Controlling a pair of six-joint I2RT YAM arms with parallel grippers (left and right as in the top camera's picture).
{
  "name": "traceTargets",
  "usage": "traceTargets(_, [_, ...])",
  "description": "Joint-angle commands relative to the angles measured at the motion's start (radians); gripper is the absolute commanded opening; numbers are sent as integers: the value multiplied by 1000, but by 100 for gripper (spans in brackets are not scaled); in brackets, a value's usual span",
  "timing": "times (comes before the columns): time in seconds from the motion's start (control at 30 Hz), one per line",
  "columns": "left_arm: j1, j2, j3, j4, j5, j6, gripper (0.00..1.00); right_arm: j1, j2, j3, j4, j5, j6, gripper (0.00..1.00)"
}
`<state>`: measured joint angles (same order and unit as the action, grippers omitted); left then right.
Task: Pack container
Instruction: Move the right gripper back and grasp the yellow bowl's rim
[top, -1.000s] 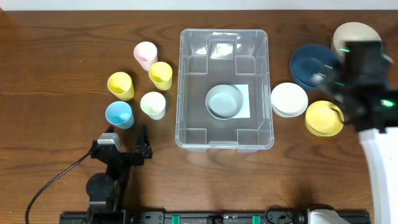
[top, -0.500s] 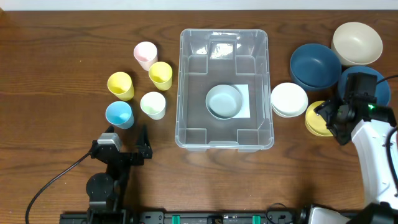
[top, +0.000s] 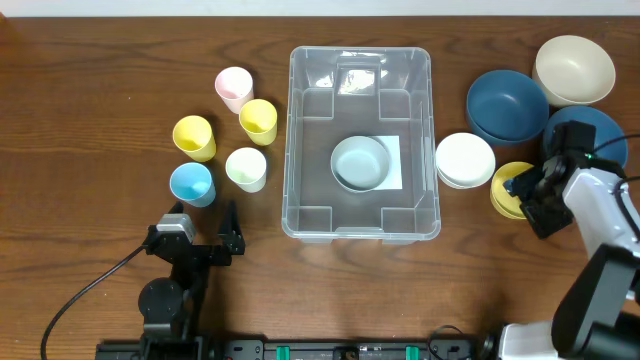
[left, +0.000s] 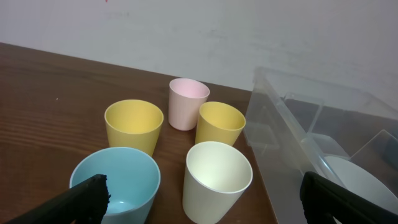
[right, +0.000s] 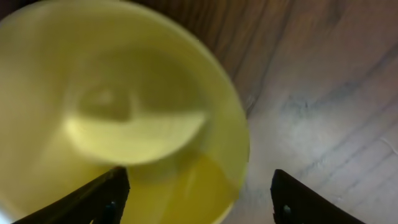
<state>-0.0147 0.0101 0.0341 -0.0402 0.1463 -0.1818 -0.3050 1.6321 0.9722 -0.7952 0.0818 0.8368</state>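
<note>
The right pincer (right: 198, 186) hangs spread over the yellow bowl (right: 124, 124) — one finger above its inside, the other past its rim — while the left pincer (left: 202, 193) rests wide open near the blue cup (left: 115, 177), and the container (top: 300, 140) sits mid-table between them.

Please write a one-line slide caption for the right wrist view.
Right pincer, open, over the yellow bowl rim on the wooden table.

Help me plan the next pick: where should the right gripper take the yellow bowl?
Probably its rim, from above, one finger inside and one outside: the yellow bowl sits upright and looks wider than the open right gripper.
</note>
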Motion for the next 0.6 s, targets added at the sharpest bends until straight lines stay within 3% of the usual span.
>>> traceTargets(0.0, [5, -6, -30, -14, -3, 17, 98, -10, 31, -5, 18, 12, 31, 71])
traceTargets(0.17, [5, -6, -30, -14, -3, 17, 98, -10, 79, -5, 45, 30, 31, 53])
traceTargets(0.23, [5, -6, -30, -14, -3, 17, 98, -10, 106, -5, 51, 34, 31, 37])
traceTargets(0.43, [5, -6, -30, -14, -3, 17, 98, -23, 122, -5, 50, 34, 30, 11])
traceTargets(0.47, [5, -6, -30, -14, -3, 17, 98, -25, 119, -4, 43, 34, 30, 2])
traceTargets(0.57, [5, -6, -30, -14, -3, 17, 98, -37, 89, -3, 10, 30, 30, 1])
